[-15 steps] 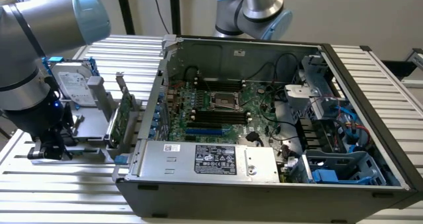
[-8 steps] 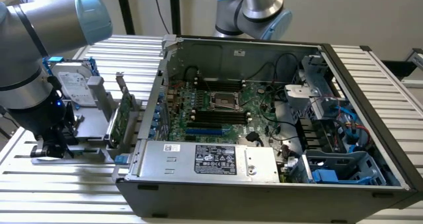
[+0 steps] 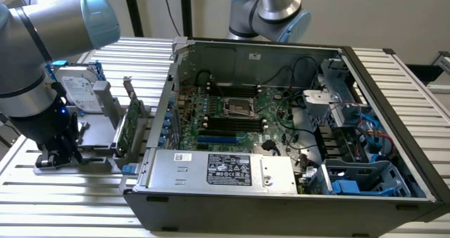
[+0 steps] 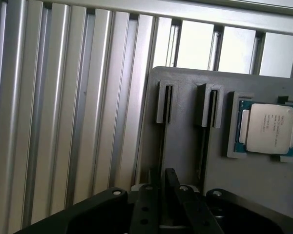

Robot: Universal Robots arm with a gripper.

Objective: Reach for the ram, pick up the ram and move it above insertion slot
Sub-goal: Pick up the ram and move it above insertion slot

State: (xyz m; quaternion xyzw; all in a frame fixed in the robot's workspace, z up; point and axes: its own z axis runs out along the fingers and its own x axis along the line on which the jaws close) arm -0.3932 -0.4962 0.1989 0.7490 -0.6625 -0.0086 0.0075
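My gripper (image 3: 56, 156) is down on the grey parts holder (image 3: 98, 125) at the exterior view's left, outside the computer case. In the wrist view its two dark fingers (image 4: 175, 192) stand close together over one of the holder's two narrow slots (image 4: 166, 102). A thin dark strip, the ram (image 4: 162, 146) seen edge-on, runs along that slot and in between the fingers. Its green face and chips are hidden. The black memory slots (image 3: 235, 123) lie on the motherboard inside the open case, to the right of my gripper in the exterior view.
A silver hard drive (image 3: 76, 90) with blue rails and a green expansion card (image 3: 130, 127) stand on the same holder. A processor chip (image 4: 269, 129) sits in the holder's pocket. The case wall (image 3: 160, 117) rises between holder and motherboard. A second arm (image 3: 274, 11) stands behind the case.
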